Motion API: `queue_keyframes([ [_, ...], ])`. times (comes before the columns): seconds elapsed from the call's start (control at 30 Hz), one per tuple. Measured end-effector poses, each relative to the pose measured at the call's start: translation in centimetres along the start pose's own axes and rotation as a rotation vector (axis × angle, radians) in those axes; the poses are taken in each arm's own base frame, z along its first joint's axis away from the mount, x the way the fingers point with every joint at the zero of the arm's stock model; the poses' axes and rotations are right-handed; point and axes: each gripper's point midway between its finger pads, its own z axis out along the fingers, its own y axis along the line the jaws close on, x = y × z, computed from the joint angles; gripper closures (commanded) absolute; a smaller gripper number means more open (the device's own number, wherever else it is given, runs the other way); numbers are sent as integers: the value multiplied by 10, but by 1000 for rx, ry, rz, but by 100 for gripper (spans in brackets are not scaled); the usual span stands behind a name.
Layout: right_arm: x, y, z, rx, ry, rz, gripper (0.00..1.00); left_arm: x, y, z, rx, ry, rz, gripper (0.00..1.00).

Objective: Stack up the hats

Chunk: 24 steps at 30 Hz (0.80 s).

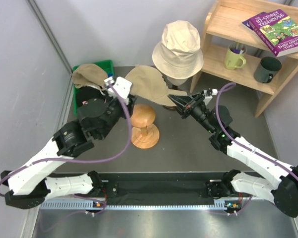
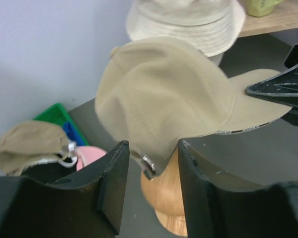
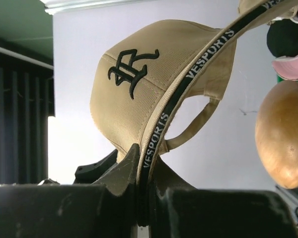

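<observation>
From above, the wooden stand [image 1: 143, 119] sits mid-table. The tan cap [image 1: 148, 83] hangs just behind it. The right gripper [image 1: 173, 100], behind and to the right of the stand, is clenched on the cap's brim. The left gripper [image 1: 120, 88], behind and to the stand's left, is at the cap's rear edge. Further back-left of the stand a second tan cap [image 1: 88, 75] lies on a green bin [image 1: 107, 64]. Back-right of the stand, the bucket hat [image 1: 178, 44] sits raised.

In the left wrist view, the left gripper [image 2: 153, 145] has its jaws parted. The tan cap's [image 2: 164, 94] rear strap and buckle hang in the gap, pressed by neither finger. The stand's round top [image 2: 163, 191] is right below; whether the cap touches it I cannot tell. Left of the stand, a pink cap [image 2: 92, 156] lies beside the second tan cap [image 2: 30, 144].

In the right wrist view, the right gripper [image 3: 145, 156] squeezes the lettered brim edge of the tan cap [image 3: 134, 94]. The stand [image 3: 283, 134] is to the right, apart from the cap.
</observation>
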Motion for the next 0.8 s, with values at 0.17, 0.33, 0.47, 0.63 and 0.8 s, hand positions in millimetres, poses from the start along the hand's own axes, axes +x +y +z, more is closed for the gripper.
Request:
queue_keyframes([
  [0.17,6,-13,6,23,44,-108,100,-7,50,-47,-132,-38,-58,6],
  [0.33,9,-34,8,73,83,-184,100,-20,101,-98,-264,-128,-167,2],
  [0.47,14,-40,5,85,119,-234,100,-20,122,-115,-346,-149,-211,1],
  [0.63,20,-46,4,94,161,-264,100,-8,112,-93,-383,-85,-174,1],
  [0.8,21,-60,-1,129,190,-313,100,5,95,-68,-371,-28,-120,1],
])
